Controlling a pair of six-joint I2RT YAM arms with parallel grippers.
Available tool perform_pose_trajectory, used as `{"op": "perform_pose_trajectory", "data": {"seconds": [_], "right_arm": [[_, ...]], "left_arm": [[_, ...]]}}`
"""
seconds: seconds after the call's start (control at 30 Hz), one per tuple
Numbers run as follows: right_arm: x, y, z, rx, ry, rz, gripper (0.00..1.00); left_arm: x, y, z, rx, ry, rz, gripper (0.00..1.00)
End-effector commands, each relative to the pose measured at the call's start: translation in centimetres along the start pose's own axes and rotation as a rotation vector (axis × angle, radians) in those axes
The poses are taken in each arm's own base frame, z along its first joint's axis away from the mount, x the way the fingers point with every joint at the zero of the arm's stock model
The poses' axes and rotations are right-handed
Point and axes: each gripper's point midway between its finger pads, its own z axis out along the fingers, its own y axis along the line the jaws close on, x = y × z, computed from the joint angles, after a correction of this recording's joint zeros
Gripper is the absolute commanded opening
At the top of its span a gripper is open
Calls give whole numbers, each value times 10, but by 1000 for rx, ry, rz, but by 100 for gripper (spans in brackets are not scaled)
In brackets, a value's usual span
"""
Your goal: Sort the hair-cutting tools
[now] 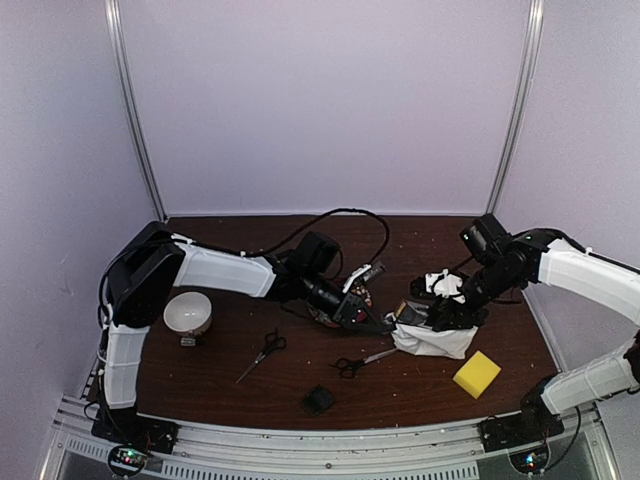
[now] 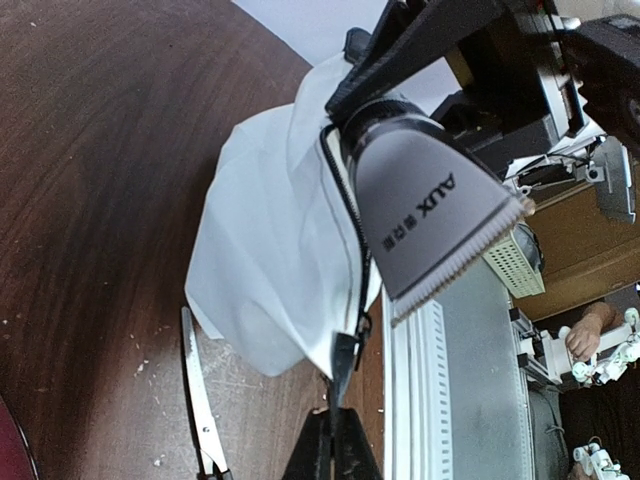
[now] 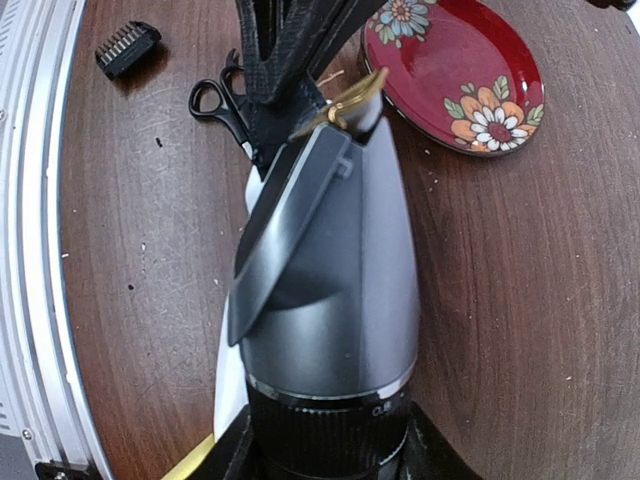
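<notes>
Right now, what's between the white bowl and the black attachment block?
One pair of scissors lies between the white bowl and the attachment block, seen in the top view.

A dark wooden worktop (image 1: 250, 400) carries a white bowl (image 1: 187, 312), two scissors (image 1: 262, 354) (image 1: 362, 362), an attachment block (image 1: 318, 400), a yellow sponge (image 1: 477, 375), a white pouch (image 1: 432, 340) and a red plate (image 3: 455, 70).

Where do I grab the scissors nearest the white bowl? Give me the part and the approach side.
Grip the scissors at the pivot, just below the black handle loops, coming straight down from above. They lie flat on the table, with the blades apparently closed and pointing near-left. Set the fingers across the narrow shank; nothing crowds them there.
</notes>
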Motion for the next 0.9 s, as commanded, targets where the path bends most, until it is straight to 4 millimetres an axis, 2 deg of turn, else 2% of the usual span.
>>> {"op": "perform_pose_trajectory", "data": {"seconds": [0.0,0.1,0.33,0.53,0.67,0.87], "right_arm": [[5,3,-9,2,61,-42,13],[11,1,-8,9,98,-41,13],[21,-19,-6,124,149,-19,15],[15,-16,4,90,108,7,33],[9,-16,11,82,70,21,39],[-7,-31,11,132,4,95,47]], "left_arm": [[-11,-11,-9,12,-30,52,0],[-8,-8,-8,10,-23,46,0],[-4,-9,-6,26,-9,34,0],[-7,-14,-7,41,3,26,0],[-9,-15,-7,45,4,17,0],[-9,-13,-5,50,3,3,0]]}}
